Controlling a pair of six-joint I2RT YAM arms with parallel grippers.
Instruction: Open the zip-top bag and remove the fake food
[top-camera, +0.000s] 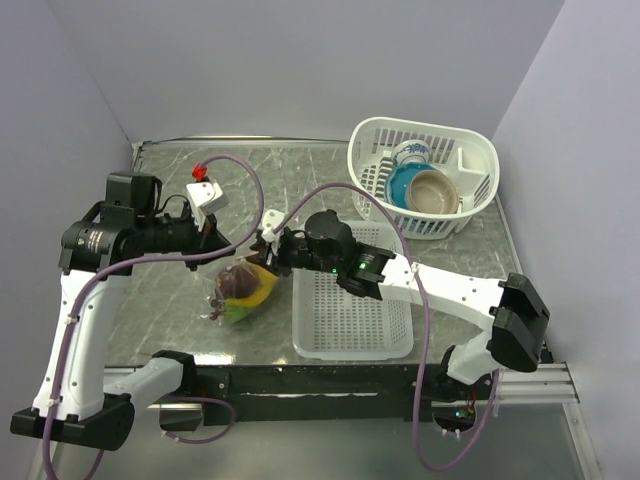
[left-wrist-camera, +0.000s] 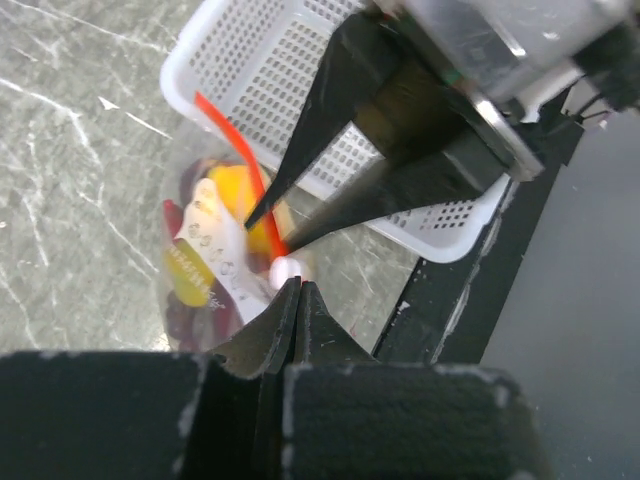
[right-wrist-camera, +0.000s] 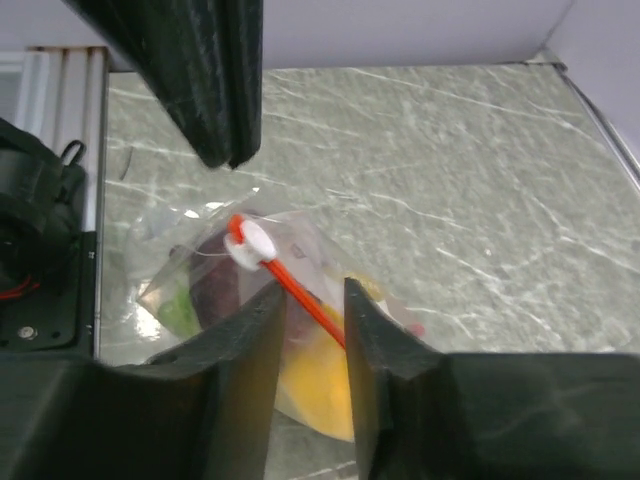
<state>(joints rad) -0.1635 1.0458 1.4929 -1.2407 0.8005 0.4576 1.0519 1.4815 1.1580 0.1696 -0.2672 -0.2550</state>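
Observation:
The zip-top bag (top-camera: 243, 287) is clear and crinkly, with an orange-red zipper strip (right-wrist-camera: 300, 300) and a white slider (right-wrist-camera: 252, 242) at its upper end. Through the plastic the fake food shows: a yellow-orange fruit (right-wrist-camera: 315, 385), a dark purple piece (right-wrist-camera: 215, 290) and a green piece (right-wrist-camera: 178, 310). My left gripper (left-wrist-camera: 298, 285) is shut on nothing, its tips just short of the bag near the slider (left-wrist-camera: 285, 268). My right gripper (right-wrist-camera: 312, 295) straddles the zipper strip, its jaws a finger-width apart and the strip crossing the gap. In the top view both grippers meet just above the bag.
A flat white slotted basket (top-camera: 350, 310) lies right of the bag, under the right arm. A taller white basket (top-camera: 470, 150) at the back right holds a blue bowl (top-camera: 403, 185) and a tan bowl (top-camera: 435, 192). Marbled tabletop lies behind and left of the bag.

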